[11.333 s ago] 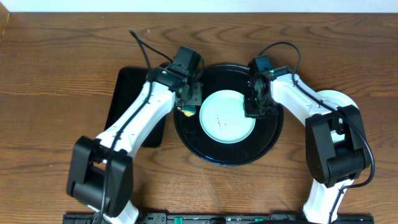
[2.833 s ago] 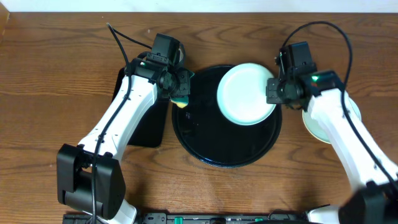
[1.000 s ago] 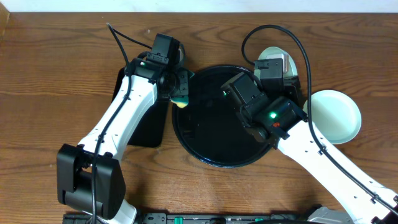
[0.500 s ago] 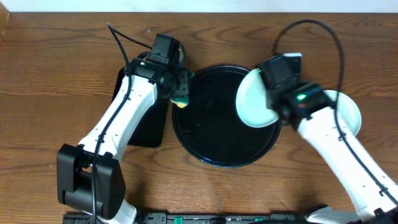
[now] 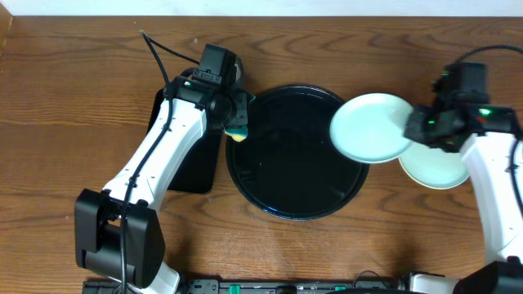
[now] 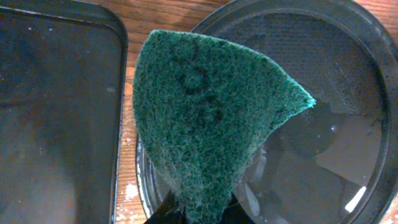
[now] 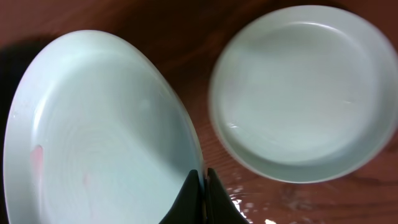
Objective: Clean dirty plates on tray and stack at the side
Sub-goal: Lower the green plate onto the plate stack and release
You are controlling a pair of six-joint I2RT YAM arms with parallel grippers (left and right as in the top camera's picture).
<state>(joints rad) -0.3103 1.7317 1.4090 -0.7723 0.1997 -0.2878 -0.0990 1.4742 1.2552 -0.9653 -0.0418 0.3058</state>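
Note:
My right gripper [image 5: 418, 128] is shut on the rim of a pale mint-blue plate [image 5: 372, 128] and holds it over the right edge of the round black tray [image 5: 282, 189]. In the right wrist view this plate [image 7: 93, 137] shows faint pink smears at its left and my jaws [image 7: 202, 186] pinch its rim. A second mint-blue plate [image 5: 437, 166] lies on the table to the right, also in the right wrist view [image 7: 298, 93]. My left gripper [image 5: 234, 122] is shut on a green sponge [image 6: 205, 118] at the tray's left rim. The yellow plate is not in view.
A rectangular black tray [image 5: 189, 167] lies left of the round tray, under my left arm; it shows in the left wrist view [image 6: 56, 112]. The round tray's floor [image 6: 329, 124] is wet and bare. Wooden table all around.
My right arm has swung right with the mint-blue plate, from the tray's upper right toward the plate lying on the table. The left arm and sponge have not moved.

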